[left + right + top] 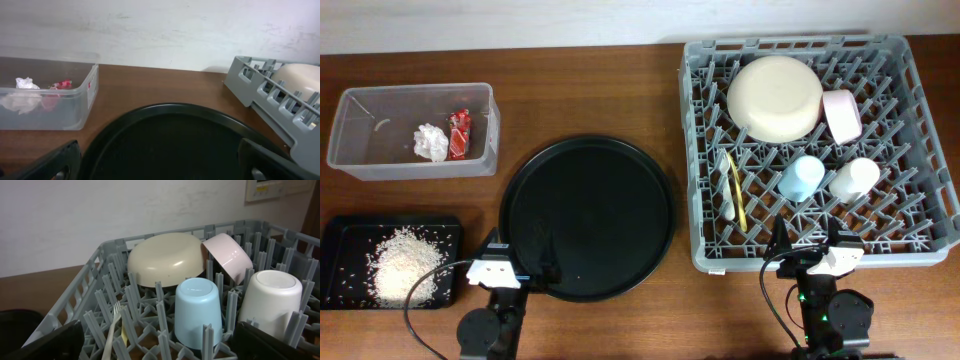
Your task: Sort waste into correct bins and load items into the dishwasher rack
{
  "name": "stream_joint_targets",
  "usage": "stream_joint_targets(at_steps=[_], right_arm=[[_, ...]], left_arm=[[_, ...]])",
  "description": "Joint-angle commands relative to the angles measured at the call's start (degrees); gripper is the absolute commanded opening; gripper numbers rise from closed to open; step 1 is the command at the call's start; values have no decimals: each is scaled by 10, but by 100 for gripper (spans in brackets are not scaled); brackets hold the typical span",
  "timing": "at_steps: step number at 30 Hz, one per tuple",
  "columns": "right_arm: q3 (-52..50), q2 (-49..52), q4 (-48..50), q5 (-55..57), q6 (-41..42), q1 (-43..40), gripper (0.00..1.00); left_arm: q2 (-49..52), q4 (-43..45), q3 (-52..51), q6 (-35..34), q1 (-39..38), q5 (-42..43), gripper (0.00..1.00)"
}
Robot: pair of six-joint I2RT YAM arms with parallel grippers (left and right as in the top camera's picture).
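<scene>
The grey dishwasher rack point(924, 130) holds the cream bowl point(775, 97), pink bowl point(841, 114), light blue cup point(802, 178), white cup point(854, 177), cream fork and yellow utensil. The clear tub point(485, 115) holds the white tissue point(430, 141) and red wrapper point(458, 133). The black rectangular tray point(340, 240) holds the rice grains point(405, 264). My left gripper point(515, 252) is open and empty at the round black tray's near edge. My right gripper point(810, 240) is open and empty at the rack's front wall.
A large round black tray point(588, 216) lies in the middle of the brown table, empty. In the left wrist view it point(170, 145) fills the foreground, with the tub point(90, 92) to its left and the rack point(260, 90) to its right.
</scene>
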Motion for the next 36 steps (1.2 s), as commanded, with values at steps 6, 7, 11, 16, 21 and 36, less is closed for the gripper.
stream_joint_targets(at_steps=[6,7,11,16,21,36], right_arm=[[-3,-4,-3,11,4,-4,98],[-3,-4,-3,11,4,-4,98],[-3,-4,-3,11,4,-4,98],[-3,-4,-3,11,4,-4,98],[-3,-4,-3,11,4,-4,98],[-3,-4,-3,11,4,-4,98]], left_arm=[[-6,-1,-4,22,23,-8,99],[-6,-1,-4,22,23,-8,99],[-6,-1,-4,22,23,-8,99],[-6,-1,-4,22,23,-8,99],[-6,-1,-4,22,23,-8,99],[-6,-1,-4,22,23,-8,99]])
